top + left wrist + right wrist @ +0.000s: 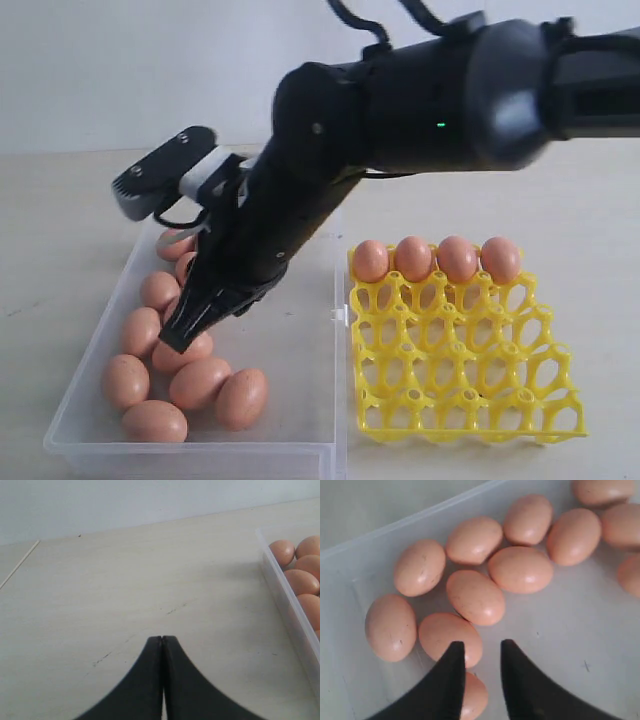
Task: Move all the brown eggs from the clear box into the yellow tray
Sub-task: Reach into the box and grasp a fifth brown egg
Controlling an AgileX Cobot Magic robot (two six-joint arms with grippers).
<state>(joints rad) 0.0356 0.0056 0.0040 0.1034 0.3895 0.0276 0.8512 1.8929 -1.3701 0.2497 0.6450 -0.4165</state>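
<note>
Several brown eggs (pixel 200 383) lie clustered at the left side of the clear box (pixel 300 350). My right arm reaches across into it. The right gripper (pixel 178 338) hangs just above that cluster, open, with nothing between its fingers. In the right wrist view the right gripper (pixel 481 647) shows box floor (pixel 570 625) in its gap, and one fingertip overlaps an egg (pixel 445 632). More eggs (pixel 475 597) lie beyond. The yellow tray (pixel 460 370) holds a row of several eggs (pixel 436 258) along its far edge. My left gripper (pixel 162 639) is shut and empty over bare table, beside the box wall (pixel 290 605).
Box and tray stand side by side on a pale table (pixel 60 220), with a white wall behind. The tray's other cups show yellow lattice only. A thin seam (pixel 17 565) crosses the table far from my left gripper.
</note>
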